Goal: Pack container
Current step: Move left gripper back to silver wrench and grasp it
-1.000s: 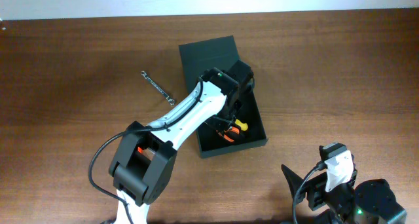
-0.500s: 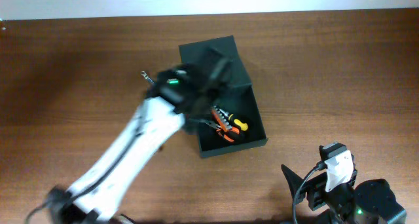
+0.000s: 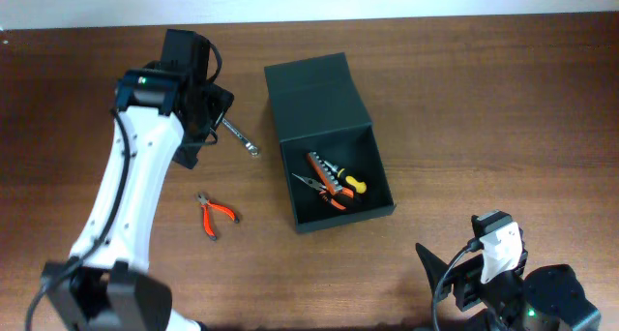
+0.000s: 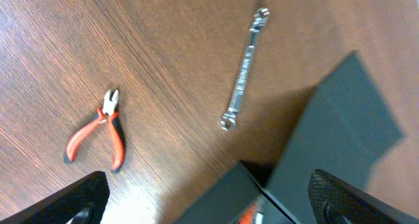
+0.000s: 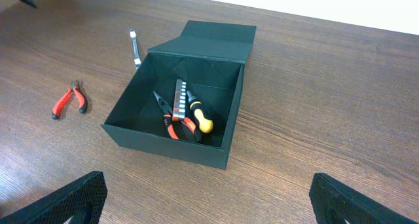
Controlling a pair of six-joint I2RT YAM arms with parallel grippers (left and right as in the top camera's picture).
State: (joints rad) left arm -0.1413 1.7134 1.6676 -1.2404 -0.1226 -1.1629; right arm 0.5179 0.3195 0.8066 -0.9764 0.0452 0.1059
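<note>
— Three tools lie in the container [image 5: 226, 129]: dark-and-orange pliers [image 5: 169, 118], a strip of bits [image 5: 179, 98] and a yellow-handled screwdriver [image 5: 200, 119]. Its flap lid is folded right back.

— Where does it sit from the jaws?

— Straight ahead of the right gripper [image 5: 206, 185], well apart from it. Those jaws stand wide open, holding nothing and touching nothing, with bare table between them and the box's near wall.

— And the left gripper [image 4: 206, 183]?

— Also spread wide and empty, hanging above the table. In its wrist view the container's edge fills the space between the jaws and out toward the right-hand finger.

— What else is around?

— A small wrench [image 4: 243, 70] lies flat ahead of the left jaws, just beside the container's flap but apart from it. Red-handled pliers [image 4: 98, 129] lie on the wood toward the left-hand finger, handles slightly spread, well apart from the wrench and outside the box.

— Anything in the way?

— Nothing lies over either loose tool.
</note>
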